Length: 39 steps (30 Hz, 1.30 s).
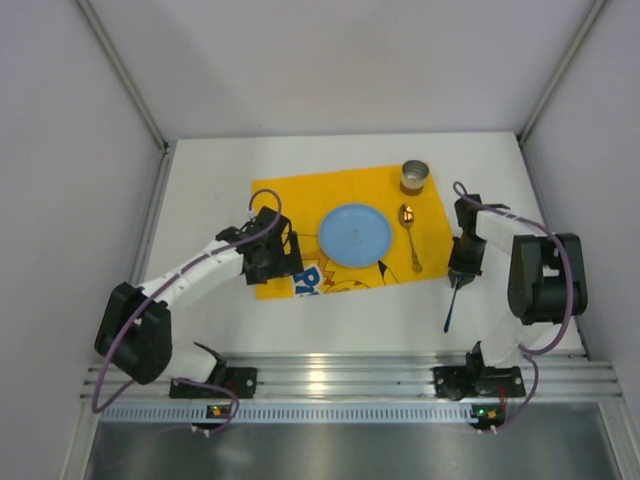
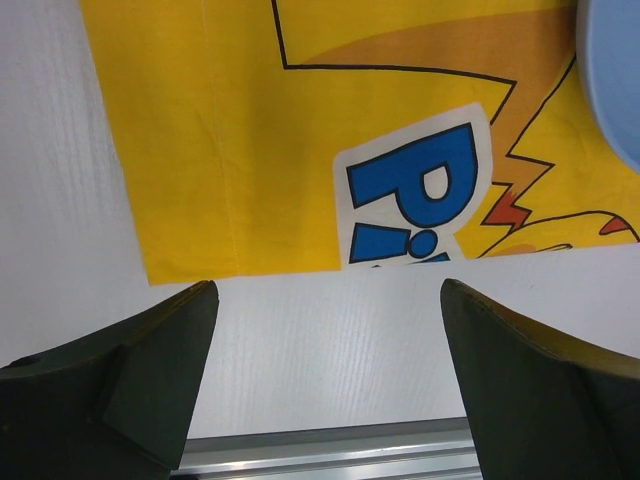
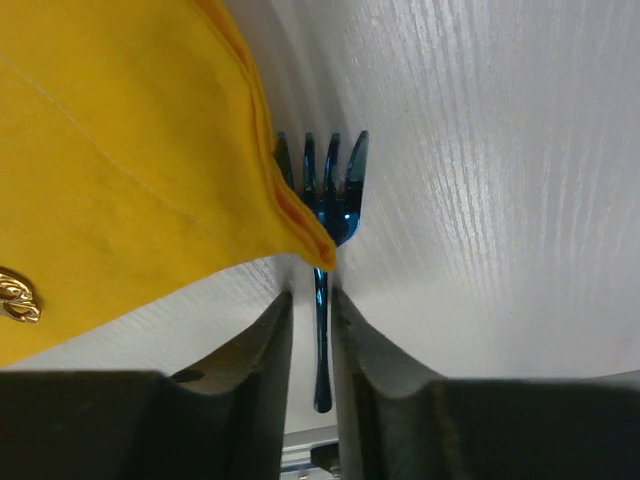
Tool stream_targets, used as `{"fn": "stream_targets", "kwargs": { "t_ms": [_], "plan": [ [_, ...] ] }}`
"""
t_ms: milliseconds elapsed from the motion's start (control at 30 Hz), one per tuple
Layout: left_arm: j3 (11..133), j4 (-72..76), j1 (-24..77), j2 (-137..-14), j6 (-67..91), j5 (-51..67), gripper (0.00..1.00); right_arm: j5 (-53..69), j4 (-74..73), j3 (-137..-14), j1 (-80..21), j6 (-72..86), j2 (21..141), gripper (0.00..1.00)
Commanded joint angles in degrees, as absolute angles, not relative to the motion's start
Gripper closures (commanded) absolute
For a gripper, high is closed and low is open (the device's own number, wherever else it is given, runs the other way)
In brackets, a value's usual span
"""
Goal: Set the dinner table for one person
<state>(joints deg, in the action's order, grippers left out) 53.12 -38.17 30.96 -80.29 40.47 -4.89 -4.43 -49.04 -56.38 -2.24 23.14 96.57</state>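
Jaws of the right gripper (image 3: pixel 320 335) are closing around the thin handle of a dark blue fork (image 3: pixel 330 190). Its fingers (image 3: pixel 262 375) stand on both sides of the handle, and the four tines point away from the wrist. One corner of the yellow printed mat (image 3: pixel 120 160) lies over the base of the tines. From above, the fork's handle sticks out toward the near edge, just off the mat's near right corner.

Jaws of the left gripper (image 2: pixel 328 292) are spread wide with nothing between them. They hover over the mat's near left corner, where bare white tabletop shows below the cloth.

The dinner table (image 1: pixel 205 195) is a plain white surface that fills the workspace, with the mat spread across its middle. On the mat sit a light blue plate (image 1: pixel 355 234), a gold spoon (image 1: pixel 410 236) just to its right, and a metal cup (image 1: pixel 415 177) at the far right corner.
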Motion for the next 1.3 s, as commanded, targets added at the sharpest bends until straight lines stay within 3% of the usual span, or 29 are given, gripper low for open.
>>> {"fn": "stream_targets", "kwargs": {
  "t_ms": [0,133,400,633,1267],
  "plan": [
    [52.4,-38.1,31.1,-76.9,41.0,-5.0,0.01,-5.4,-44.9,-56.2,-2.5,23.6,99.9,0.84],
    [52.2,-39.5,31.1,-75.5,41.1,-6.2,0.01,-6.9,-44.1,-56.1,-2.5,22.8,101.8,1.0],
    [52.6,-40.7,30.9,-74.6,40.7,-8.3,0.02,-5.4,-49.7,-57.9,-2.5,22.8,93.0,1.0],
    [60.1,-39.3,25.6,-80.8,37.4,-7.5,0.02,-2.7,-56.9,-61.8,-2.6,25.1,80.7,1.0],
    [91.5,-45.3,18.7,-119.0,29.1,-16.5,0.02,-0.7,-65.6,-62.2,-2.6,25.8,64.2,1.0]
  ]
}}
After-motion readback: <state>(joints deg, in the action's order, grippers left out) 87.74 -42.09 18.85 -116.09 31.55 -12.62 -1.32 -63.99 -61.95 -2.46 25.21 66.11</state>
